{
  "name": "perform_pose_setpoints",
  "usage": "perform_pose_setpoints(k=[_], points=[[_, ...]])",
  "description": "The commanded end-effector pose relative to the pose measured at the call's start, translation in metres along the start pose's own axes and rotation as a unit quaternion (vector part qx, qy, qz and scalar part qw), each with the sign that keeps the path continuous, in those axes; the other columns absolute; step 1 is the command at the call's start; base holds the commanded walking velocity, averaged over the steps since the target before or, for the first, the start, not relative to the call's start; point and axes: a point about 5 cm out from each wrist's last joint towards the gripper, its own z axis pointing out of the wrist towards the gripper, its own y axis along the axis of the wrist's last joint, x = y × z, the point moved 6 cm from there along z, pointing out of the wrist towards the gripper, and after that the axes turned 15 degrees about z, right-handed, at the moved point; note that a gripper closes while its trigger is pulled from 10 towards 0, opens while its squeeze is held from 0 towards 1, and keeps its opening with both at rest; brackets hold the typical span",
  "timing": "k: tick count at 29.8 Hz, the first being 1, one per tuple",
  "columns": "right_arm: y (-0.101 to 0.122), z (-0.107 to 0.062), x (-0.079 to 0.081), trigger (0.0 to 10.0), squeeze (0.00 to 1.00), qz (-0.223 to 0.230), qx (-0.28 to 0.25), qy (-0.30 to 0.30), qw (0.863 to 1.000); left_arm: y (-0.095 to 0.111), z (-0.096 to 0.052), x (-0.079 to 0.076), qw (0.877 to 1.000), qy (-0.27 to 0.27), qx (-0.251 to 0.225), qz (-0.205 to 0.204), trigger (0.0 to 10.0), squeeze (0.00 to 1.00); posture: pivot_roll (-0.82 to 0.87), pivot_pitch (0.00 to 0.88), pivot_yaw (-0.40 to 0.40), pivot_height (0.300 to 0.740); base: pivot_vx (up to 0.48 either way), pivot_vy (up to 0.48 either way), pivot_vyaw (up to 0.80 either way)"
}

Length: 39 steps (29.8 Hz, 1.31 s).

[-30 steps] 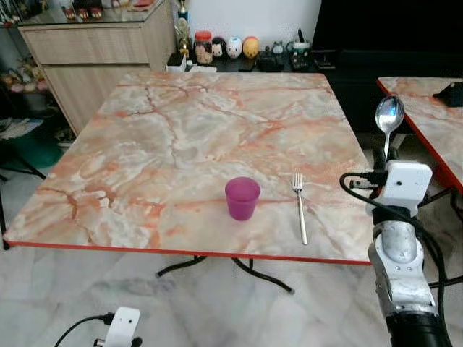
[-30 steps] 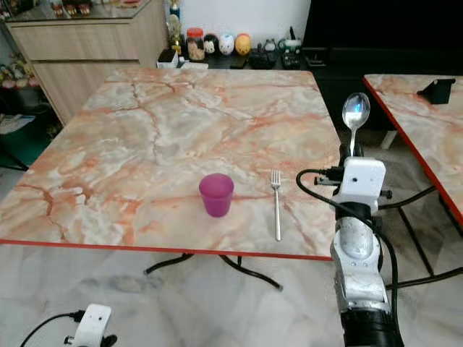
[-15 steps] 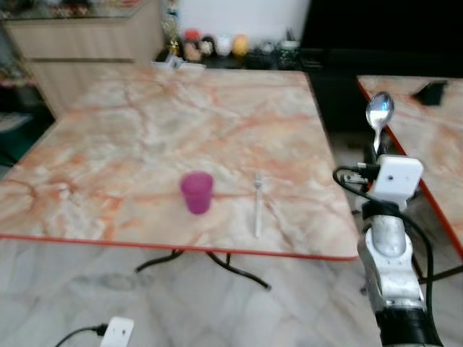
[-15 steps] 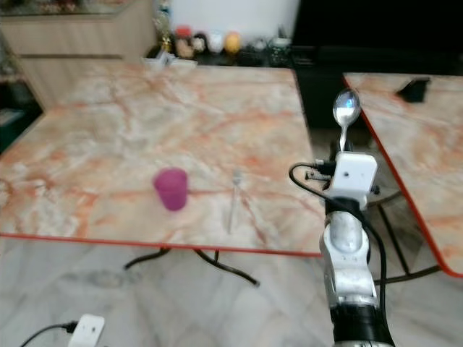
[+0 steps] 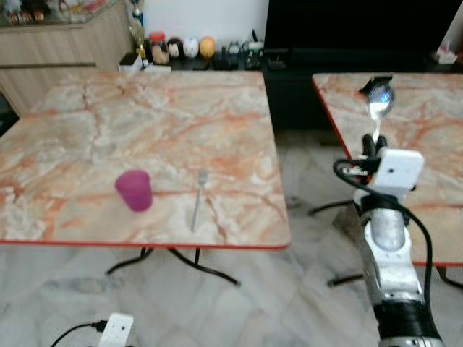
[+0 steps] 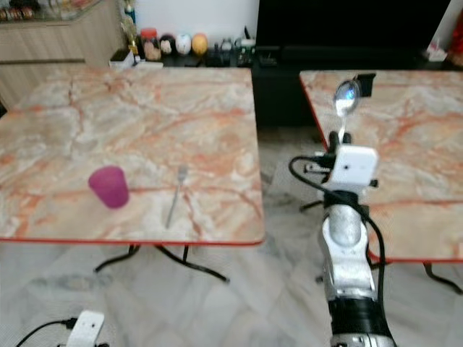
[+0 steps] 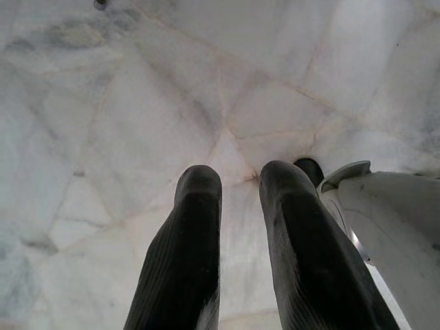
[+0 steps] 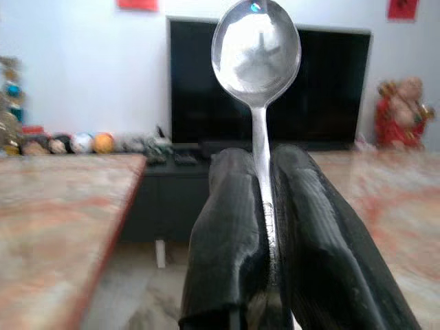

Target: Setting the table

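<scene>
Two marble surfaces here, with a strip of pale tiled floor (image 5: 304,238) between their red edges. The right gripper (image 5: 370,147) is raised over that gap, just by the near corner of the right-hand surface (image 5: 427,123), fingers clamped tight on the handle of a spoon (image 5: 379,103) that stands upright, bowl on top. On the left-hand surface (image 5: 145,123) a purple cup (image 5: 134,190) sits near the front edge, with a fork (image 5: 197,199) beside it, apart from it and lying roughly square to the edge. Plenty of bare marble behind them. The left gripper (image 7: 237,206) hangs low over the floor, fingers slightly parted and holding nothing. Compared with a second ago, the camera has swung right: the cup and fork now sit further left in frame and much more of the second surface shows.
</scene>
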Motion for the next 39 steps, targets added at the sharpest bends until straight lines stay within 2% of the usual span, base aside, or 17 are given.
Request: perform_pose_setpoints(k=[1,19,39], points=[[0.0057,0.0023,-0.0052,10.0,0.00,0.000,-0.005,-0.008,1.000,-0.0016,0.0003,-0.0065,1.000,-0.008,0.006,0.004,10.0,0.00,0.00,0.000,0.030,0.724,0.000,-0.345,0.00],[0.0089,0.0033,-0.0069,10.0,0.00,0.004,-0.006,-0.014,1.000,-0.0039,-0.0004,-0.0030,1.000,-0.008,0.007,0.008,10.0,0.00,-0.02,0.000,0.048,0.724,0.000,-0.345,0.00],[0.0094,0.0031,-0.0086,10.0,0.00,-0.001,-0.005,-0.013,1.000,0.0019,0.0010,-0.0065,1.000,-0.012,0.002,0.017,10.0,0.00,-0.02,0.000,0.050,0.724,0.000,-0.345,0.00]])
